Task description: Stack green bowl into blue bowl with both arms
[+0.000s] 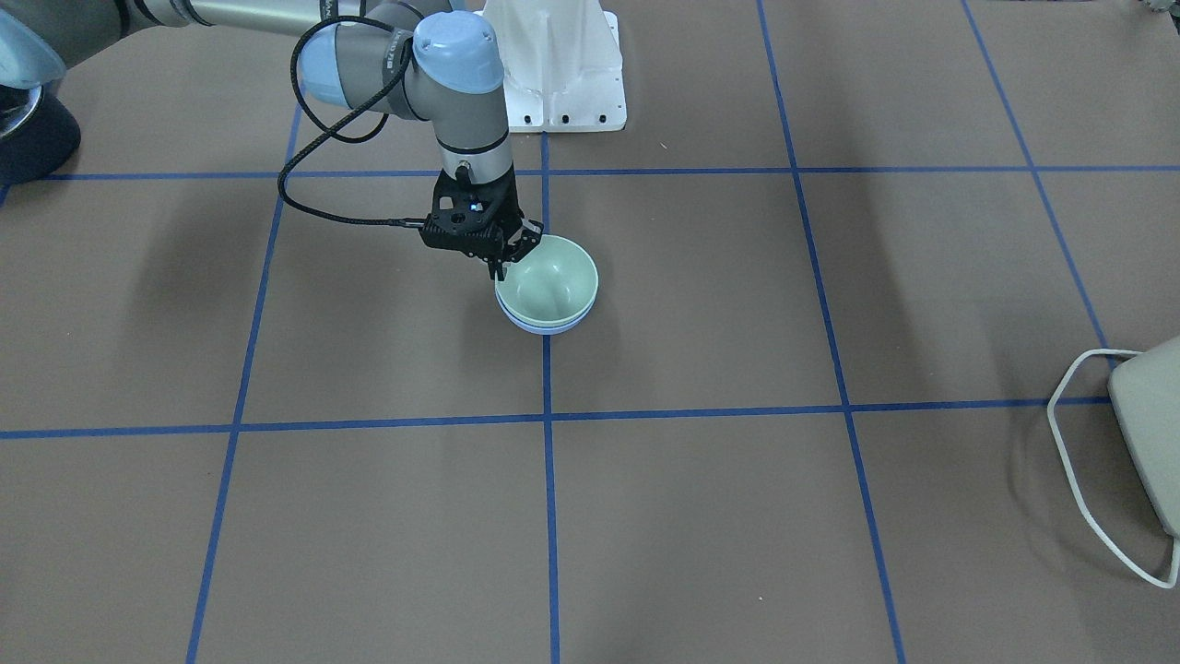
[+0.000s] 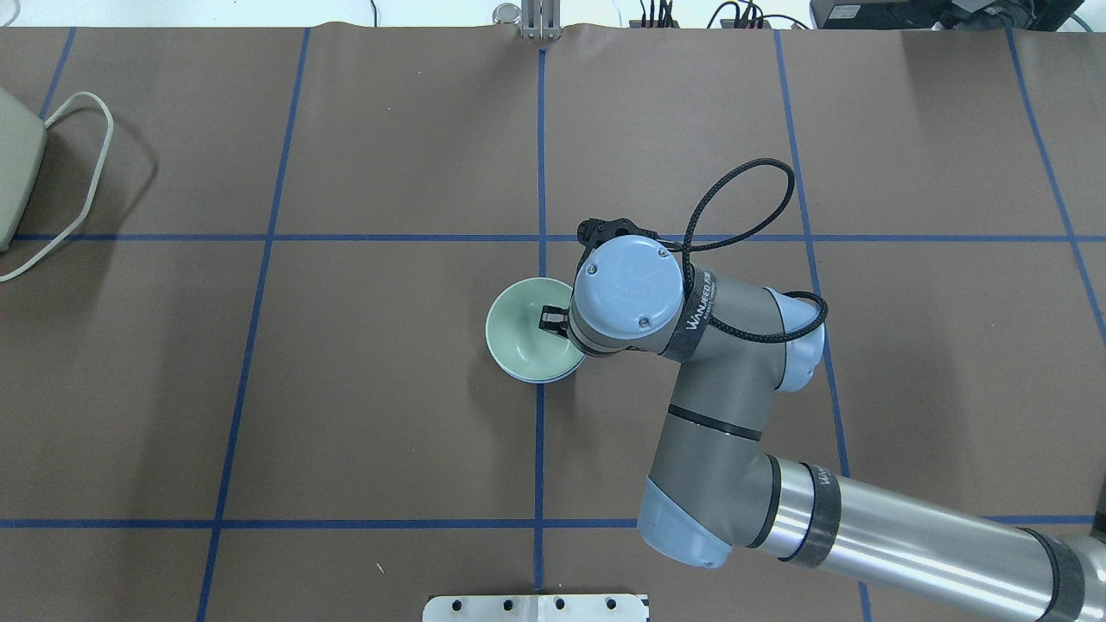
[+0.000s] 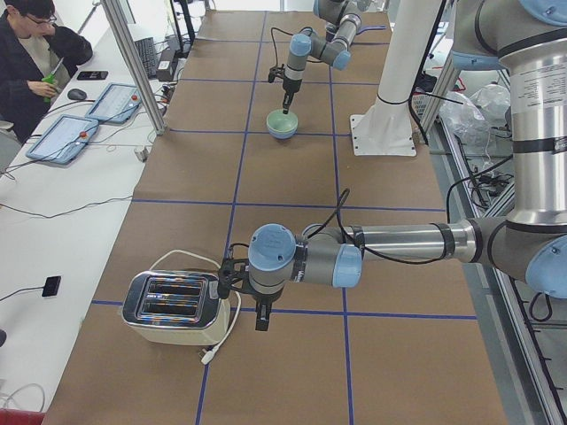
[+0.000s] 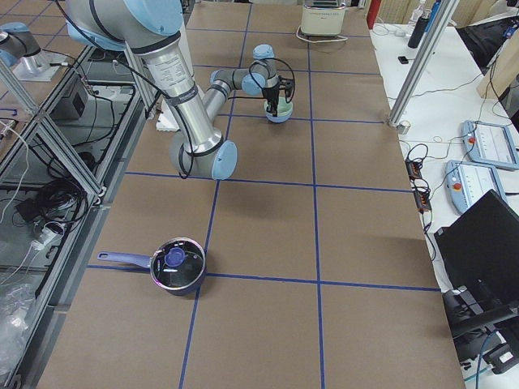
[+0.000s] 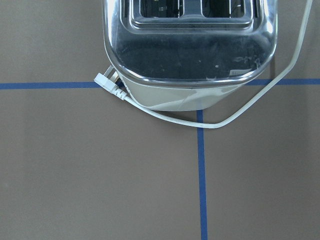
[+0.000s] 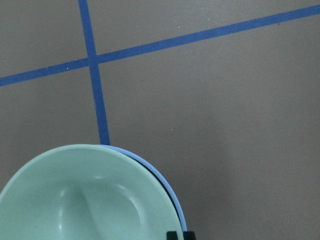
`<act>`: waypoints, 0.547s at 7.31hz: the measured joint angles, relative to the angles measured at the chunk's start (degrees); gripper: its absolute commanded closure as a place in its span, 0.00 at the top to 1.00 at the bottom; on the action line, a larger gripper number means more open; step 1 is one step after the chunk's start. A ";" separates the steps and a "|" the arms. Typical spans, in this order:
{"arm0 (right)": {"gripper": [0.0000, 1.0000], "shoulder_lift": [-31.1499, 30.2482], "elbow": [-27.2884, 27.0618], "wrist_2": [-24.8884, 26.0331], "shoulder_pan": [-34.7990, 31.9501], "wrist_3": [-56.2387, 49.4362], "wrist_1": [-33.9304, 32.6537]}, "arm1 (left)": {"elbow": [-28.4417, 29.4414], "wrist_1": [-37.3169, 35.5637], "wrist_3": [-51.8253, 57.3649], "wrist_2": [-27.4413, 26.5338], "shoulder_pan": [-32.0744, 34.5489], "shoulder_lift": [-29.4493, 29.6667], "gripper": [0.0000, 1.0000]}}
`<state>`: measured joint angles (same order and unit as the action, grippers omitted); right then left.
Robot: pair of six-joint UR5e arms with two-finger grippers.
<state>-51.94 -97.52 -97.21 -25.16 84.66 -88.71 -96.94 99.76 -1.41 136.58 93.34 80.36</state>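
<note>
Brown taped counter (image 1: 737, 516). Right grey tubular arm (image 2: 734, 415) reaches over small periwinkle-blue bowl (image 1: 544, 326). Left end effector (image 3: 261, 322) hangs well apart from blue bowl, out of way; spread or closed, cannot tell. Pale mint-green bowl (image 1: 553, 281) nested inside blue bowl, slightly off-centre. Right end effector (image 1: 503, 268) pinches green bowl's rim, likely to seat it.

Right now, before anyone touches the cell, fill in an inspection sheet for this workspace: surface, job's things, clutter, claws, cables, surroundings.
Surface: brown table cover marked with a blue tape grid.
Job's things: green bowl sits nested in the blue bowl, mid-table.
Clutter: toaster at the robot's left end; lidded saucepan at its right end.
Claws: the right claw is at the green bowl's rim, one finger inside; the left claw points down beside the toaster. Open or shut cannot be told for the left; the right is nearly shut.
Cables: the toaster's white cord lies unplugged on the table; a black cable loops at the right wrist.
Surroundings: an operator sits at a side desk.
</note>
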 measured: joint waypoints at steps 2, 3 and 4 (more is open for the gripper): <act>1.00 -0.05 -0.01 0.33 0.02 -0.13 0.08 | 0.01 0.00 0.00 -0.02 0.00 -0.01 0.99; 1.00 0.02 -0.17 0.99 -0.30 -0.56 0.32 | 0.04 0.00 0.00 -0.05 0.00 -0.02 0.99; 1.00 0.08 -0.47 0.95 -1.64 -1.56 0.60 | 0.07 -0.02 -0.08 -0.07 -0.03 -0.01 0.99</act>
<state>-51.86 -97.98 -96.26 -26.80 83.10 -88.11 -96.87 99.74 -1.48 136.51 93.31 80.35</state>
